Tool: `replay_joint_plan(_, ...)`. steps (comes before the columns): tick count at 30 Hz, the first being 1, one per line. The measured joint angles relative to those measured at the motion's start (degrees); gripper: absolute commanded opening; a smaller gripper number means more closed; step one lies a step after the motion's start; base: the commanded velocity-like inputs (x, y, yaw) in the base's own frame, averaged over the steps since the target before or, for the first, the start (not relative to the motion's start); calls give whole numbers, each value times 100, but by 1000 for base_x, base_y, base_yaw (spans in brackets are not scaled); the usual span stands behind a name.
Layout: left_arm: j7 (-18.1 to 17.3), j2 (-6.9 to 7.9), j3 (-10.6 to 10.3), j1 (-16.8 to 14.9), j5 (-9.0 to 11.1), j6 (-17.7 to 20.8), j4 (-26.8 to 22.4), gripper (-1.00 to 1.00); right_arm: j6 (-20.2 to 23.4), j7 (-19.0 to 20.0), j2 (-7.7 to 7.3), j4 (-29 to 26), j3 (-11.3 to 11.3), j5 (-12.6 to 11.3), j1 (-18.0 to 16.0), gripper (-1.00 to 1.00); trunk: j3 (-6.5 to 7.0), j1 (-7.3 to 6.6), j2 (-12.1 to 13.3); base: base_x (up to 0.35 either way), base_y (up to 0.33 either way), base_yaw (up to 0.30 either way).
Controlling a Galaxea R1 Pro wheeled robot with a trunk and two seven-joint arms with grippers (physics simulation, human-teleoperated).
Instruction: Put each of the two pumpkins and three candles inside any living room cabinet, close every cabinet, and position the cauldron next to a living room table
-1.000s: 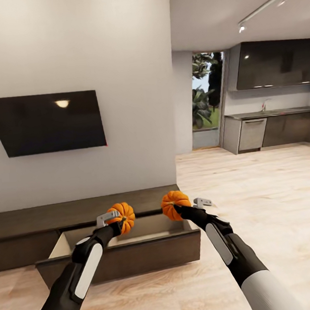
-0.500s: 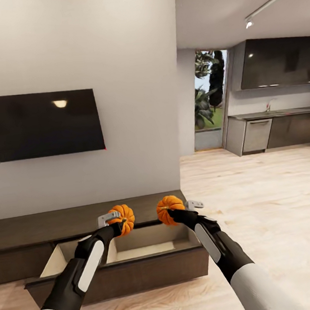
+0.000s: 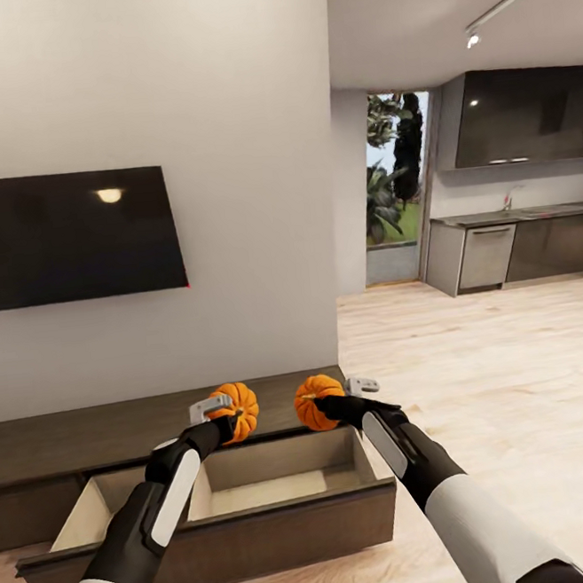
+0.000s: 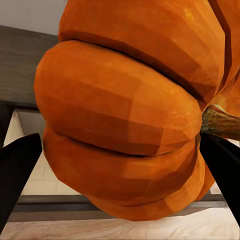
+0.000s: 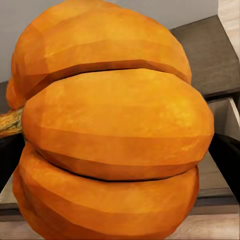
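Pale wood flooring (image 3: 514,377) runs from the living room back to a kitchen, and nearest the robot stands the low dark brown cabinet (image 3: 73,433) with one drawer (image 3: 260,517) pulled out, its light interior open to view.

Both arms reach forward above that drawer. The left gripper (image 3: 225,419) is clamped on a pumpkin (image 3: 234,411), which sits at the fingertips over the back edge of the drawer, in front of the cabinet top. In the left wrist view this pumpkin (image 4: 135,110) bulges between two black fingers (image 4: 17,170), one at each side and pressed against its ribs, with its stem pointing sideways toward one finger; the drawer interior shows beneath it.

The right gripper (image 3: 325,404) grips the other pumpkin (image 3: 318,402), held at about the same height, near the first one but apart from it, over the drawer's right rear corner. In the right wrist view that pumpkin (image 5: 110,130) lies on its side between the dark fingers (image 5: 227,155), stem off to one edge, the cabinet top behind it and the drawer below.

Behind the cabinet rises a white wall carrying a black television (image 3: 63,238). Farther right are a tall window (image 3: 397,183) with greenery outside and dark kitchen units (image 3: 524,117) above a counter.
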Motion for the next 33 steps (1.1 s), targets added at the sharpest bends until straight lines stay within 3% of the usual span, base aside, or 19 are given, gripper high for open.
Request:
replay_joint_plan(7,11,-7,-64,-31,3,83,27,-100,285,-8,3,29,-1,-4,-86,-100,0,0,0,29,0,0)
replay_joint_plan(11,45,-8,-143,-46,-21,463,9,-100,351,-7,3,23,-3,-8,-91,-100,0,0,0,4,0,0)
replay_joint_plan(17,53,-4,-162,-130,10,662,21,-100,361,-1,3,22,-1,-9,-92,-100,0,0,0,0,0,0)
replay_joint_plan(26,90,-8,-146,-670,50,907,1205,-100,362,-3,3,22,-1,-17,-92,-100,0,1,1,0,0,0)
replay_joint_plan(33,55,-12,-136,-729,28,872,1389,-100,362,-1,3,24,1,-18,-92,-100,0,0,0,0,0,0)
